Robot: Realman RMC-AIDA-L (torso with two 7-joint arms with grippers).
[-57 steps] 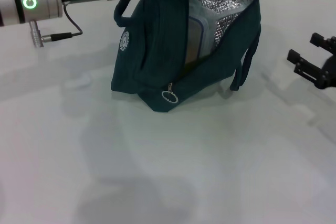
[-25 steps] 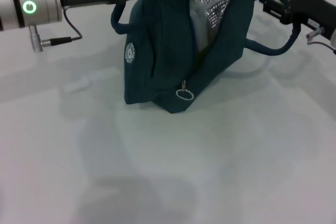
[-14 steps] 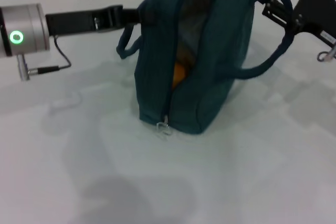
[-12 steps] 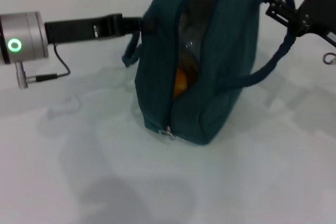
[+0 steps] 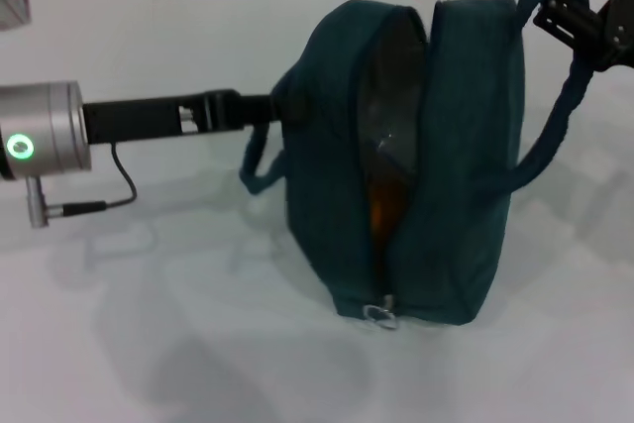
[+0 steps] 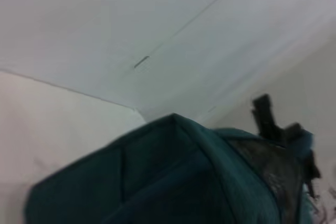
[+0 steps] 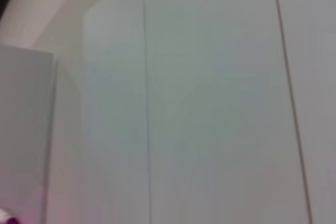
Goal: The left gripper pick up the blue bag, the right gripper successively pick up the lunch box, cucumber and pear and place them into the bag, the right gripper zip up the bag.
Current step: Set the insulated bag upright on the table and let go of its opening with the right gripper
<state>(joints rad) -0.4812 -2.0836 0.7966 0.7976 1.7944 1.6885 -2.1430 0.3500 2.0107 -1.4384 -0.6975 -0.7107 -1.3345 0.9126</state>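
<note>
One blue bag, a handle gripped by the left hand, the other hooked over the open right hand; perhaps one pear inside.

Silver cylindrical wrist with green light ring, black cable, black arm.

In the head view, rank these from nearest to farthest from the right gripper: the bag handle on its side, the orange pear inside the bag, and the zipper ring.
1. The loop handle of the blue bag, hooked at the right gripper, upper right.
2. The pear, orange glimpse inside the bag's open gap, mid-height.
3. The zipper ring, at the bag's bottom near edge, farthest.
</note>
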